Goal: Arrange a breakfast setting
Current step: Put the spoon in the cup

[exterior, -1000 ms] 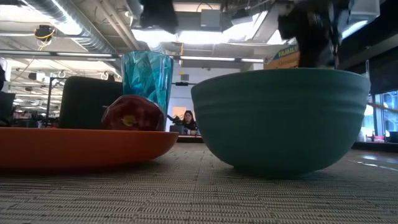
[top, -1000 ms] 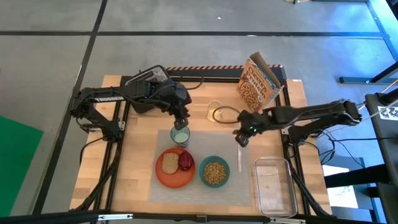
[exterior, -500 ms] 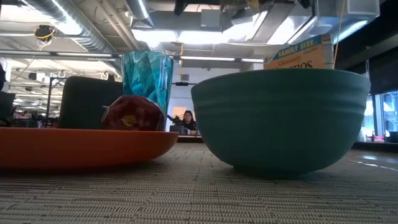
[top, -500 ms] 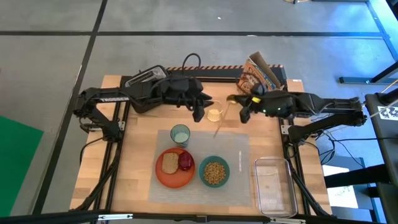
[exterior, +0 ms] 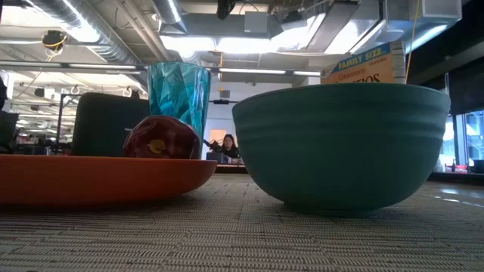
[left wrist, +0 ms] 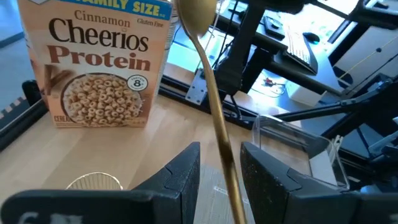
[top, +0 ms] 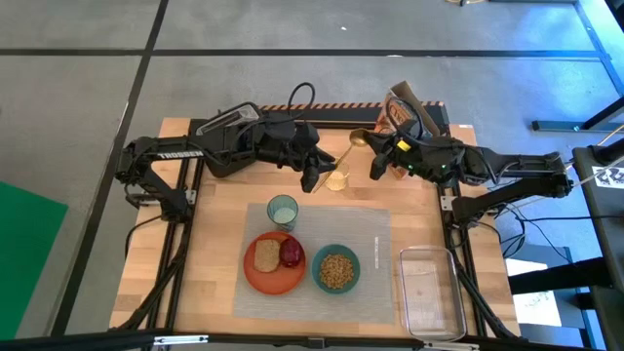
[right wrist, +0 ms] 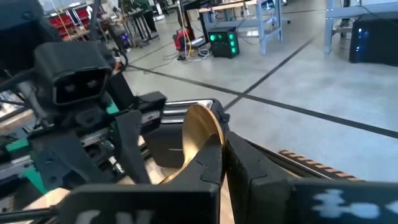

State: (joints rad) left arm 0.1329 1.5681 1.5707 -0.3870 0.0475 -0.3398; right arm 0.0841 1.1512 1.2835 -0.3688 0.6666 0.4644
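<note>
The grey placemat (top: 375, 283) carries the orange plate (top: 255, 281) with the toast (top: 265, 255) and the dark red fruit (top: 292, 253). It also carries the teal bowl (top: 335, 270), filled with cereal, and the green cup (top: 283, 211). My right gripper (top: 373, 161) is shut on the gold spoon (top: 346, 161) above the table's far middle. My left gripper (top: 312, 180) is open. In the left wrist view its fingers (left wrist: 186, 171) stand on either side of the spoon's handle (left wrist: 224, 155). My right gripper pinches the spoon's bowl by its rim between its two fingers. The bowl sticks out past the fingertips. The fingers come from the table's right and lie across the spoon. The spoon is lifted clear and slants, its handle end down toward my left gripper.
A cereal box (top: 405, 122) stands at the far right and a black toaster (top: 229, 122) at the far left. A clear tub (top: 429, 291) sits at the near right. A small clear round thing (top: 336, 179) lies under the spoon's handle end.
My right gripper has risen from the placemat's right part and gone toward the far edge with the spoon, which is now lifted clear and slanting. My left gripper has left the cup and gone toward the far right, up to the spoon's handle.
</note>
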